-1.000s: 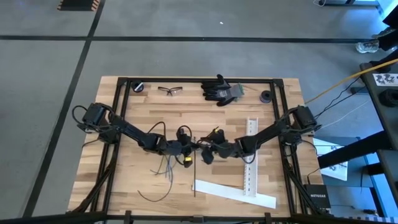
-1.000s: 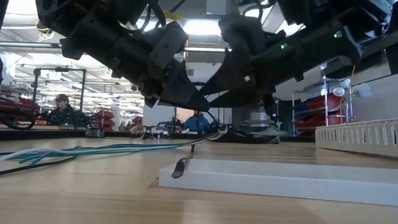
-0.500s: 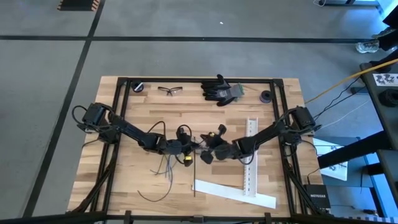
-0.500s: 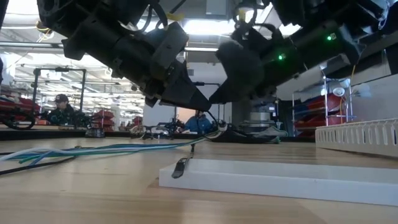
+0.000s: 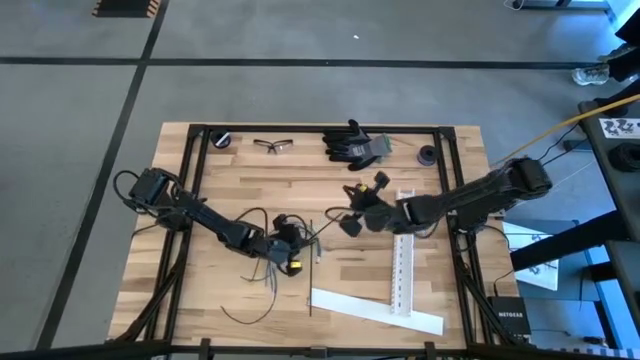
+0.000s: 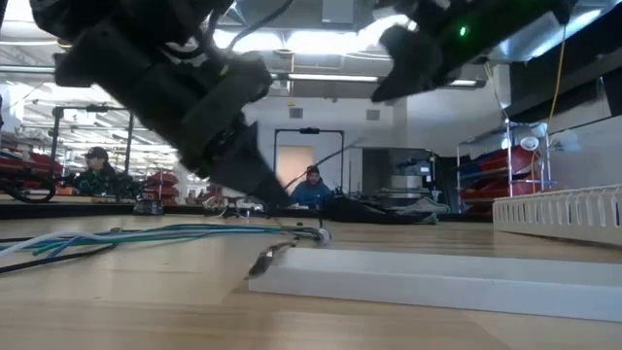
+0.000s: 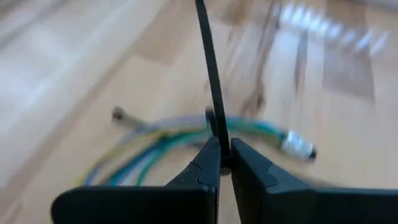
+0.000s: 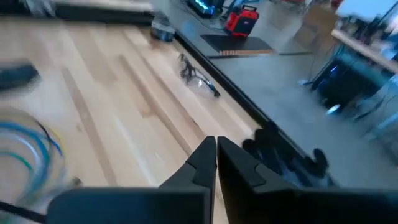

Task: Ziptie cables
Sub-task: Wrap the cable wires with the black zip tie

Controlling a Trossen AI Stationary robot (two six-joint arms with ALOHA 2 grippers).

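The cables (image 7: 161, 140), pale blue, green and grey, lie in a bundle on the wood (image 5: 265, 265), their plug ends (image 6: 319, 232) resting on the table. My left gripper (image 7: 225, 163) sits low over them at the table's middle (image 5: 300, 247), shut on a black ziptie (image 7: 211, 74). A second ziptie (image 5: 311, 290) lies flat toward the near edge (image 6: 272, 258). My right gripper (image 5: 347, 222) hangs high, right of the bundle, shut with nothing between its fingers (image 8: 216, 144). My left gripper pinches the black ziptie between its two fingertips (image 7: 222, 152). The fingers slant down from the table's left. The strip runs on past the fingertips and crosses over the cable bundle. Whether it loops around the cables cannot be told.
A white perforated strip (image 5: 402, 250) and a flat white strip (image 5: 375, 312) lie right of and near the work spot. Black gloves (image 5: 355, 145), safety glasses (image 5: 270, 145) and two small dark round parts sit along the far edge. People show in the room behind.
My right gripper has risen well clear of the table and drawn back toward the right and far side, rolling as it went. My left gripper has sunk a little toward the table. The cables' plug ends, held up before, now lie on the wood.
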